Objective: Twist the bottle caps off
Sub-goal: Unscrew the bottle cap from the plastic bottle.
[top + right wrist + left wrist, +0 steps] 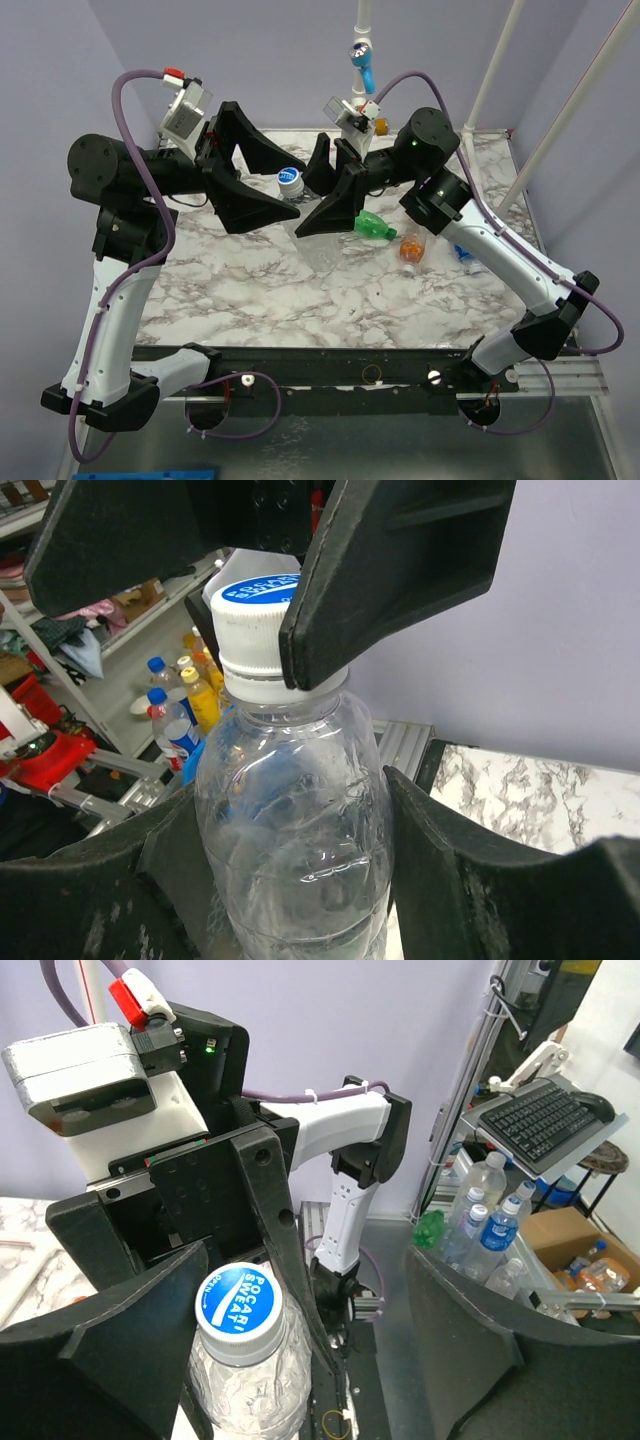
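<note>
1. A clear bottle (290,880) is held by its body in the right gripper (292,810). The two fingers of that gripper are pressed against its sides, one on each side.
2. The bottle is kept upright, with its neck on top.
3. A white cap (238,1300) with a round blue sticker is seen on the neck of the bottle. It is sitting straight on the neck.
4. The left gripper (294,185) is spread wide apart, and nothing is clamped in it.
5. The cap is placed between the fingers of the left gripper. One finger (390,570) is right against the side of the cap. The other finger (500,1360) is well apart from it.
6. The held bottle is found near the middle of the marble table (250,290), between the two arms.
7. A green bottle (375,227) is laid on its side on the table, just beside the right gripper.
8. An orange bottle (410,248) is laid near the green one.
9. A blue-label bottle (462,252) may be lying past the orange one, but most of it is hidden by the right arm.
</note>
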